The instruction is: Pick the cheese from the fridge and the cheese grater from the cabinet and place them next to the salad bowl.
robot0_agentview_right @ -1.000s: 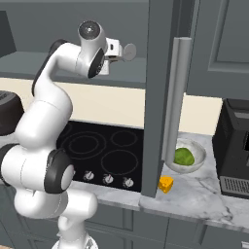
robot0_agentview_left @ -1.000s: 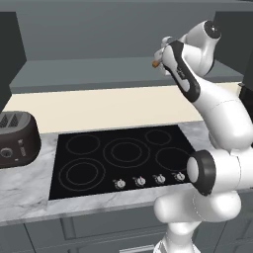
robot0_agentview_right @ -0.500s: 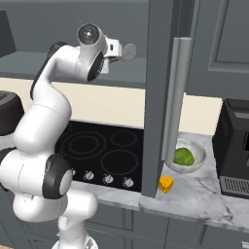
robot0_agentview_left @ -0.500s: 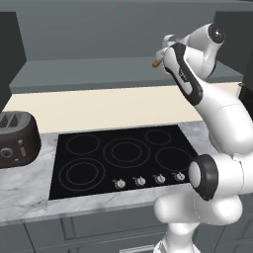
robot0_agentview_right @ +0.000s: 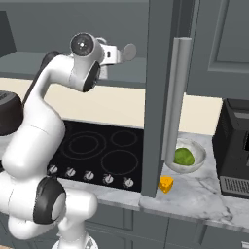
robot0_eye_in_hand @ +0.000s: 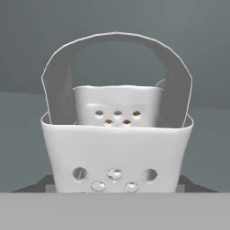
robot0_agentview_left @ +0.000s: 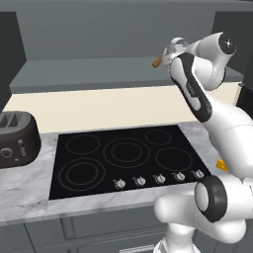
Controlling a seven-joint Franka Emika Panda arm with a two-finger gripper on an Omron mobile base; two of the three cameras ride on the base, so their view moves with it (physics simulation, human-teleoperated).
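Comparing with the pictures of half a second and one second ago: elbow and lower arm clearly shifted, gripper raised to the same height at the cabinet point(robot0_agentview_left: 108, 74) shelf, wrist only slightly turned, base views not shifted. Gripper point(robot0_agentview_right: 127, 51) up at the shelf level, pointing into the cabinet. Seen from the hand view, cheese grater point(robot0_eye_in_hand: 117, 139) very close in front, upright, loop handle at the top, perforated faces toward the camera, lower corners reaching down to the finger tips; how far the fingers are spread, and whether touching the grater, cannot tell. Small brown-handled utensil point(robot0_agentview_left: 157, 62) visible just beside the wrist in the left base view. Down on the marble counter point(robot0_agentview_right: 194, 194), cheese point(robot0_agentview_right: 166, 184) lying near the salad bowl point(robot0_agentview_right: 192, 158), apart from it, on the side toward the camera, beside the black stove point(robot0_agentview_left: 123, 158). Toaster point(robot0_agentview_left: 17, 141) at the far left of the counter.
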